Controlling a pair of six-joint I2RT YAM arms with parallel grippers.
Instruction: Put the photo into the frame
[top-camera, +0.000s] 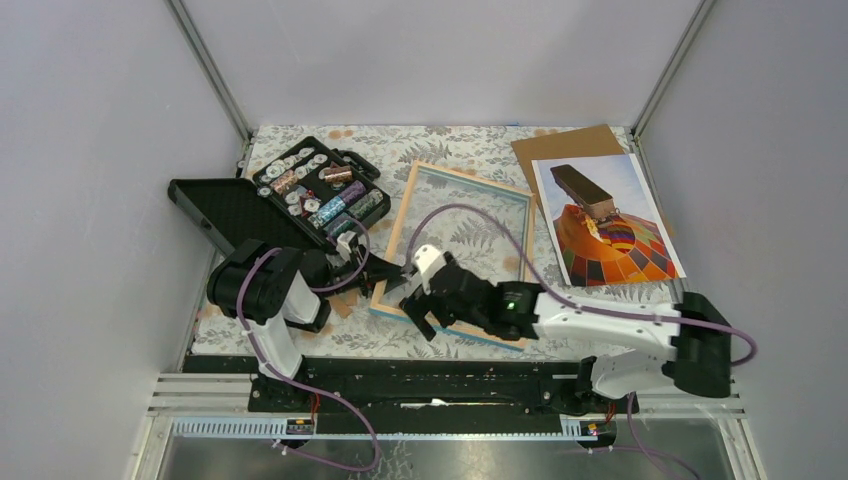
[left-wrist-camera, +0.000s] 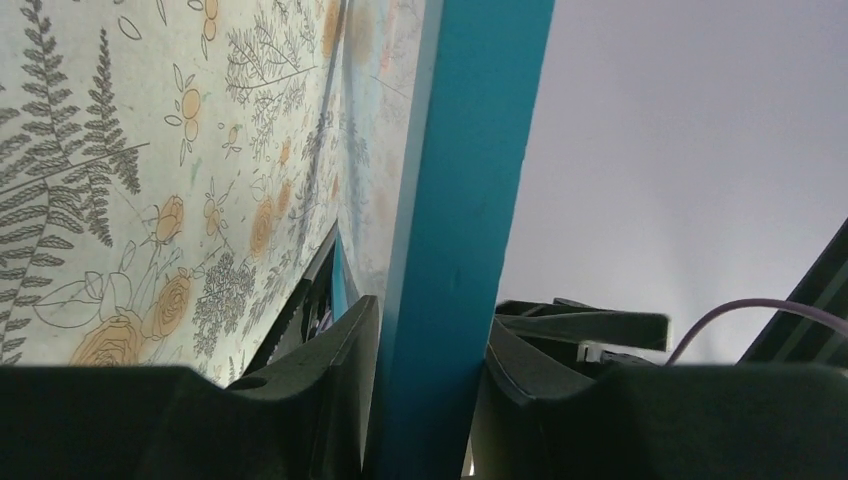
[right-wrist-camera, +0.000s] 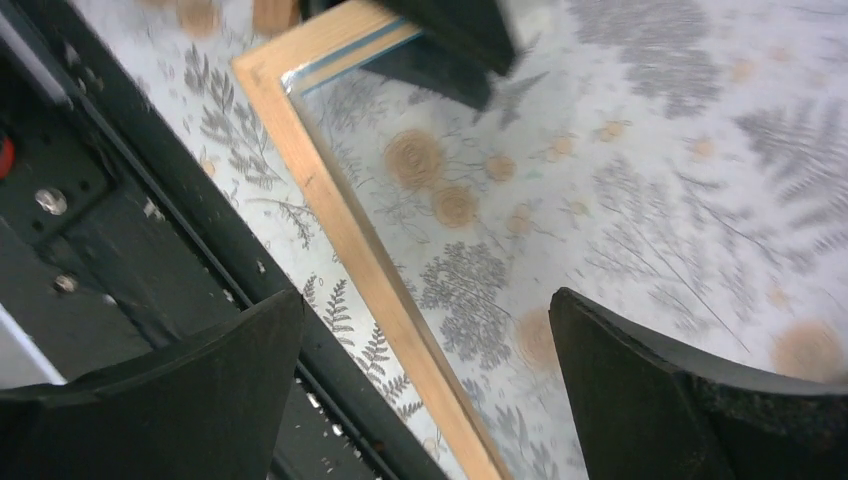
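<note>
Top view: the frame (top-camera: 462, 248) lies near the middle of the floral tabletop (top-camera: 300, 335) with its light wood back rim up. The photo (top-camera: 612, 222), balloon side up, lies at 3 o'clock from it, close beside it, with its far edge on the brown backing board (top-camera: 562, 146). An open black case of small parts (top-camera: 318, 190) sits at 10 o'clock from the frame. The left tool (top-camera: 398, 270) meets the frame's 9 o'clock rim. The right tool (top-camera: 420, 312) hangs over its 7 o'clock corner.

Left wrist view: the frame's blue rim (left-wrist-camera: 455, 200) runs up between the 2 fingers (left-wrist-camera: 330, 380), and both look pressed against it, so the left tool (left-wrist-camera: 432, 330) reads as clamped on the frame. The tabletop pattern shows through the pane.

Right wrist view: the right tool (right-wrist-camera: 425, 300) has its fingers (right-wrist-camera: 680, 400) wide apart with nothing between them, above the wood rim (right-wrist-camera: 360, 250).

The step in hand looks like positioning the frame back-up; the photo is not yet in it. Next, the free right arm likely has to lift a flat glossy sheet by 1 edge and lay it face down inside the rim.

Whether the frame is raised off the tabletop is unclear. A blurred dark shape at 12 o'clock in the right wrist view is probably the left tool.
</note>
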